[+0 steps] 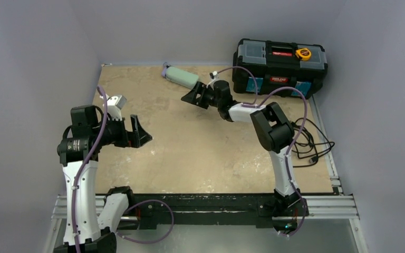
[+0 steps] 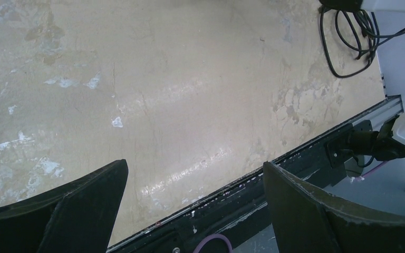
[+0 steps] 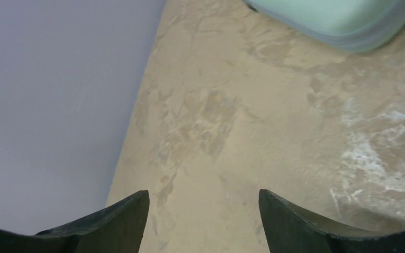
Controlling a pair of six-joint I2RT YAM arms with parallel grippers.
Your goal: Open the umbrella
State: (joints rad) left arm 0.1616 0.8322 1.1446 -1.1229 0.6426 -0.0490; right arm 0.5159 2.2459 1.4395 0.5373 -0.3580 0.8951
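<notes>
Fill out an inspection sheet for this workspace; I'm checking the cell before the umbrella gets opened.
Surface: tan table top, scuffed, with pale patches.
Job's things: umbrella in its mint-green sleeve, lying at the far edge.
Clutter: black toolbox at far right, with a yellow tape measure on its lid.
Grippers: left gripper, jaws wide apart, empty; right gripper, jaws apart, empty, near the umbrella, not touching it.
Cables: black cable loops at the right edge; lavender cables along both arms.
Surroundings: pale walls; metal rail at the near edge.
</notes>
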